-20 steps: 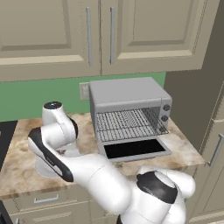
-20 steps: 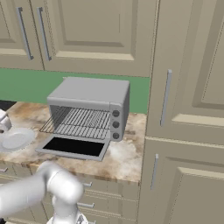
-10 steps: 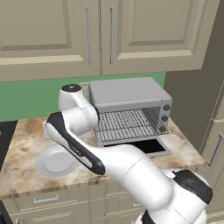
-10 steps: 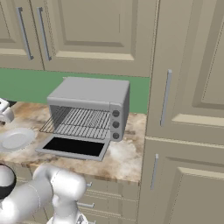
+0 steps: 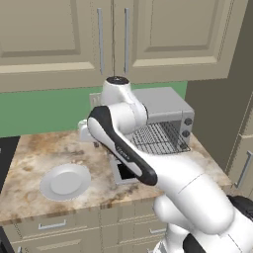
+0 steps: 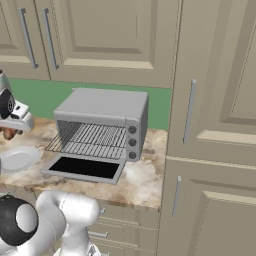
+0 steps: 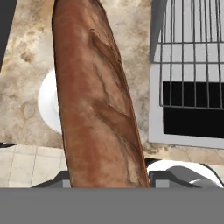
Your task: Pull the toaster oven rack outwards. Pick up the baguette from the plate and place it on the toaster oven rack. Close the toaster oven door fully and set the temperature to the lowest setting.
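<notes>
Fingertips visible on either side of the baguette (image 7: 98,96) in the hand view, near the bottom edge; jaws evidently clamped on the loaf, which runs up the middle of that view. Below it, part of the plate (image 7: 48,105) on the marble counter (image 7: 26,78), then to the right the toaster oven rack (image 7: 192,52) over the dropped toaster oven door (image 7: 192,118).

From the left base view: plate (image 5: 65,181) bare, near the counter's front; arm arched high, wrist in front of the toaster oven (image 5: 163,111), hiding its left half and the gripper.

From the right base view: gripper (image 6: 15,125) at the left edge, a brown loaf end (image 6: 8,133) just under it, above the plate (image 6: 17,159); rack (image 6: 90,141) pulled out, door (image 6: 84,167) lying open.
</notes>
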Robot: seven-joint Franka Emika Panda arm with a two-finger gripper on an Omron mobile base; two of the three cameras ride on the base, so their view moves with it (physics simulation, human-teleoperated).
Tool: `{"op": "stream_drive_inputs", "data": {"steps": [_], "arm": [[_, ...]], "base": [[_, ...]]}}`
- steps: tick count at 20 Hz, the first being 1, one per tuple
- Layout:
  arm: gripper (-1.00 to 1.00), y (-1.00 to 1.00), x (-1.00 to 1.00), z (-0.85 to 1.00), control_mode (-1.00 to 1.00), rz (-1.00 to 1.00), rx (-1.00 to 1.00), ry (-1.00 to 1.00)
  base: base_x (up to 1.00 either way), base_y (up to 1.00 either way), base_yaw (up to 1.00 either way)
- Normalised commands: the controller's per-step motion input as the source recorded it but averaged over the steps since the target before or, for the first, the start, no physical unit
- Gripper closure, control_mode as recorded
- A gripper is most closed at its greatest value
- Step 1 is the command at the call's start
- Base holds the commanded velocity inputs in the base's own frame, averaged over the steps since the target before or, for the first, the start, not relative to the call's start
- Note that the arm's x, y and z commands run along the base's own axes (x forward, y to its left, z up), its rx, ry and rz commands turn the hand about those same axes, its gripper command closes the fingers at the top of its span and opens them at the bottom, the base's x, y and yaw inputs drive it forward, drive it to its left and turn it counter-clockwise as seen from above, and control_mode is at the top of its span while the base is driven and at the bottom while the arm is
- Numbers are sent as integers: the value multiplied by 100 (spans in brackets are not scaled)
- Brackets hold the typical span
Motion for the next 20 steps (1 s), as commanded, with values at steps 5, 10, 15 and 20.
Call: {"op": "stream_drive_inputs", "data": {"steps": [5,10,15,20], "arm": [[100,-78,-22,25,-100,18,7,-1],[100,-84,-15,16,-100,18,1,-7],[100,-75,-2,14,-100,22,-1,-10],[100,-51,3,15,-100,28,-8,-5]], "base": [[0,0,0],[0,0,0],[0,0,0],[0,0,0]]}}
